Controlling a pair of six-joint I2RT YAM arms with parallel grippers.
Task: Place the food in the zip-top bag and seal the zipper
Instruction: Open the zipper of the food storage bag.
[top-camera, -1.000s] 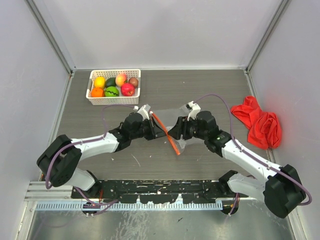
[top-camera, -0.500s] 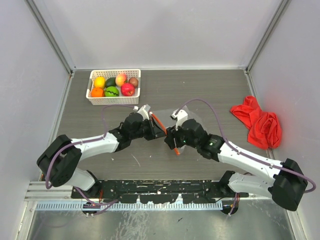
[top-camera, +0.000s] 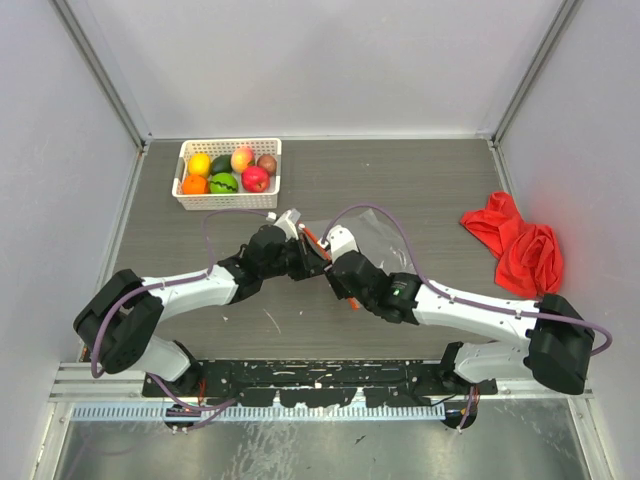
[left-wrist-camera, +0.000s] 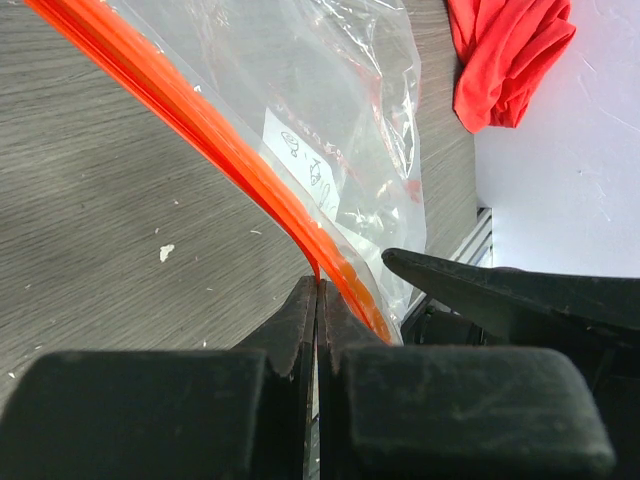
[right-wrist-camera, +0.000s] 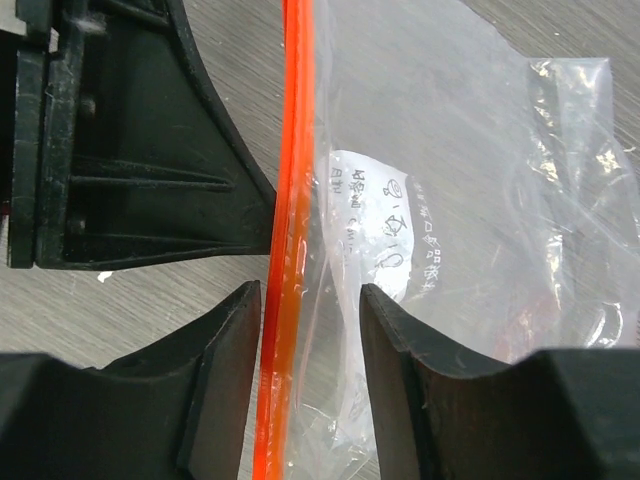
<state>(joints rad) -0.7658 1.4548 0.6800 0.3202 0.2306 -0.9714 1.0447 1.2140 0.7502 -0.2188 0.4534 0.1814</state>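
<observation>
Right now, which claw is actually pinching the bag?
The left gripper: its jaws are shut on the zipper; the right gripper straddles it, open.

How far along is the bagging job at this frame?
Done: nothing bagged yet. All the food sits in the white basket. In hand: the left gripper, jaws shut, pinches the zipper of the zip-top bag, which holds no fruit. The right gripper, jaws apart, straddles the same strip. Left: spread the mouth, load the fruit, seal it.
</observation>
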